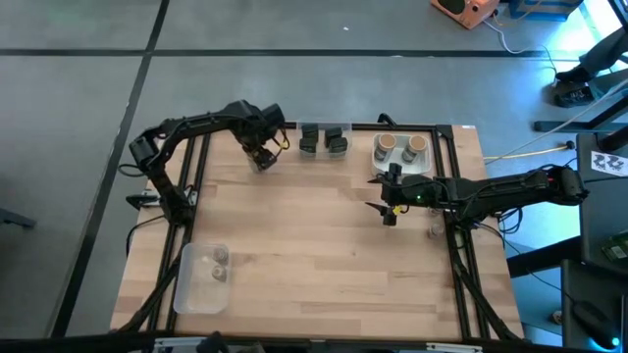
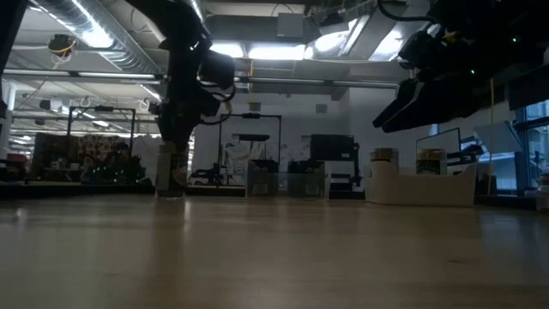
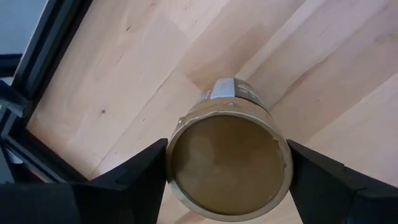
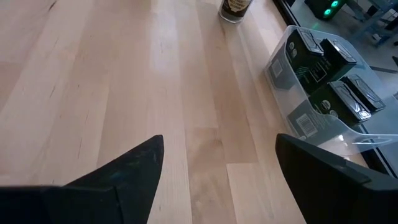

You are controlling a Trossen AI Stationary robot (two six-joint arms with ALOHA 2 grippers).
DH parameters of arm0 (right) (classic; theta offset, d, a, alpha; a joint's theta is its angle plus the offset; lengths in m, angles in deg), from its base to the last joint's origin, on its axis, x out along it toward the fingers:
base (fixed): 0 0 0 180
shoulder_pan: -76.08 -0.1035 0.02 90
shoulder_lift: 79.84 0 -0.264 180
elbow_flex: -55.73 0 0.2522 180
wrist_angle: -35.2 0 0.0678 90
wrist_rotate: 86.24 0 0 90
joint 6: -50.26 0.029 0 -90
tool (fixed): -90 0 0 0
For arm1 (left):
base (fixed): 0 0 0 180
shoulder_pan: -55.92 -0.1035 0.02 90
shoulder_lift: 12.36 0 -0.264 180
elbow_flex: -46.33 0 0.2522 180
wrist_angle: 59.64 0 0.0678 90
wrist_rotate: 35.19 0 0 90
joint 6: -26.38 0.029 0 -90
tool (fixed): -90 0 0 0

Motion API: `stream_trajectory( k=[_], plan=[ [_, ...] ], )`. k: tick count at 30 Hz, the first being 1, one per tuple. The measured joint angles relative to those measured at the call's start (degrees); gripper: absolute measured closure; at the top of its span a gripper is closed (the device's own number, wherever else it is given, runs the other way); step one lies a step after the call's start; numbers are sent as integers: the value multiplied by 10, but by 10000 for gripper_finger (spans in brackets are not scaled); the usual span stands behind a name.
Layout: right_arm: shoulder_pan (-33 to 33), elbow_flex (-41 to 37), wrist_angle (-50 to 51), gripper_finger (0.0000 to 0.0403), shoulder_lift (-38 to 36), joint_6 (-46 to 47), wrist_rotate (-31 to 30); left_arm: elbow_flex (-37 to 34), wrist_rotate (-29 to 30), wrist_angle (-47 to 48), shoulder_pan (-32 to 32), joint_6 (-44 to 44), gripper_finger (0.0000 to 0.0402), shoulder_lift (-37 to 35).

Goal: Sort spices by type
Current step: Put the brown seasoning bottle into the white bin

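Observation:
My left gripper (image 1: 260,154) is at the table's far left, shut on a round tan-topped jar (image 3: 227,168). In the low view the jar (image 2: 171,176) stands upright below that gripper. My right gripper (image 1: 388,199) hangs open above the table's right middle, over bare wood (image 4: 217,155), touching nothing. Two more tan-topped jars (image 1: 402,145) stand in the white tray. Dark boxy jars (image 1: 324,138) sit in a clear tray at the far edge. Tiny jars (image 1: 218,263) lie in a clear tray at the near left. My left gripper pinches the tan-topped jar by its lid rim (image 3: 171,155), one finger on each side. The fingers (image 3: 134,177) come from above, pointing down. The jar stays upright, and its base looks to rest on the table near the far edge.
The clear tray of dark jars (image 4: 317,68) lies ahead of my right gripper, with a jar (image 4: 235,7) beyond it. The white tray (image 1: 378,165) is just beyond the right gripper. A small greyish thing (image 1: 433,231) sits near the right edge. Bare wood fills the table's middle.

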Motion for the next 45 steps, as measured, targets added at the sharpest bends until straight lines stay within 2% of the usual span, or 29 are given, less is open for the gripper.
stream_trajectory(
  k=[5, 14, 22, 31, 40, 45],
  plan=[
    [0, 0, 9, 95, 0, 0, -1, 19, -7, 5, 26, 3, 139, 4],
    [0, 0, 16, 95, -4, 2, -17, 102, -3, 4, 96, 8, 139, 2],
    [0, 12, 107, 95, -80, 36, -77, 158, -3, -26, 157, 8, 139, 2],
    [0, 92, 239, 95, -170, 73, -128, 164, -3, -135, 202, 20, 139, 7],
    [0, 130, 247, 95, -186, 103, -163, 165, -3, -207, 211, 17, 140, 21],
    [0, 133, 249, 95, -185, 103, -164, 167, -7, -250, 205, 19, 140, 38]
  ],
)
